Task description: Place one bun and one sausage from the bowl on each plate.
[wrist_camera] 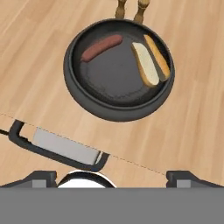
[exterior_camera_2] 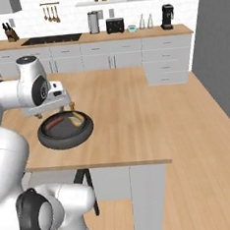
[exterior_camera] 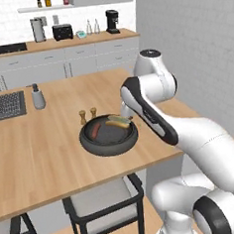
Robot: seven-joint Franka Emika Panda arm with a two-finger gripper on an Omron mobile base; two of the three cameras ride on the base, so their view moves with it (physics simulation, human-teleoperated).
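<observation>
The dark bowl [wrist_camera: 70, 76] sits near the front edge of the wooden island, also seen from the base cameras [exterior_camera: 109, 143] [exterior_camera_2: 65, 137]. Inside it, a reddish-brown sausage [wrist_camera: 101, 47] [exterior_camera: 94, 130] [exterior_camera_2: 53, 124] lies on the left. A bun [wrist_camera: 145, 64] lies pale cut side up on the right, with a tanner bun [wrist_camera: 158, 57] pressed against it. My gripper [wrist_camera: 111, 177] hovers above the bowl's near side, open, its fingertips [wrist_camera: 41, 177] wide apart and holding nothing. The plates are out of view.
Two small wooden shakers [exterior_camera: 87, 115] [wrist_camera: 131, 11] stand just behind the bowl. A black-framed chair [exterior_camera: 103, 199] [wrist_camera: 57, 146] is tucked under the island's front edge. A grey dispenser [exterior_camera: 37, 97] and a dark sink area [exterior_camera: 6, 105] are at the far left.
</observation>
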